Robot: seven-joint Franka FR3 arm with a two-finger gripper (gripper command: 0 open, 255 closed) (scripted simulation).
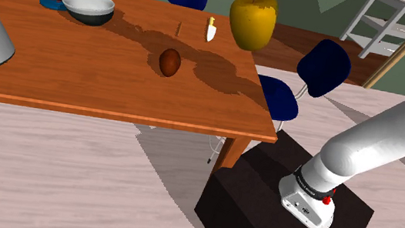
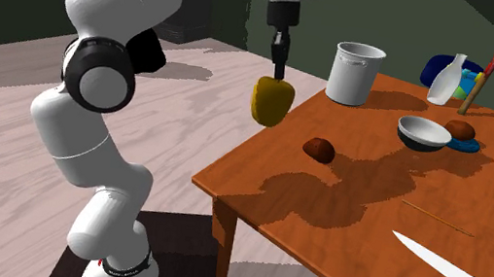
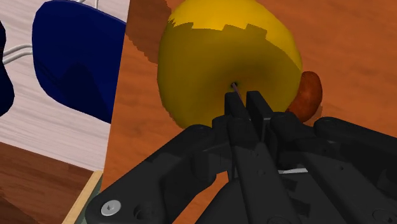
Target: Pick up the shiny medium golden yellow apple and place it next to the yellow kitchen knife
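A glossy golden yellow apple point(image 1: 252, 22) hangs in the air above the table's edge nearest the stand. My black gripper point(image 2: 279, 68) is shut on the apple's thin stem from above. In the wrist view the fingers point(image 3: 256, 107) meet at the stem over the apple point(image 3: 222, 63). The knife point(image 1: 210, 30), with a white blade and a yellow handle, lies flat on the wooden table point(image 1: 80, 81), just to the shoulder view's left of the apple. In the second exterior view the knife point(image 2: 453, 275) lies near the table's front right, far from the apple point(image 2: 272, 101).
A brown oval object point(image 1: 169, 62) lies mid-table. A grey bowl point(image 1: 88, 8) and a blue plate point(image 1: 50, 2) bearing a brown thing sit further along, and a grey pot point(image 2: 354, 74) stands at a corner. Blue chairs point(image 1: 323, 68) surround the table, and a thin stick point(image 2: 436, 218) lies near the knife.
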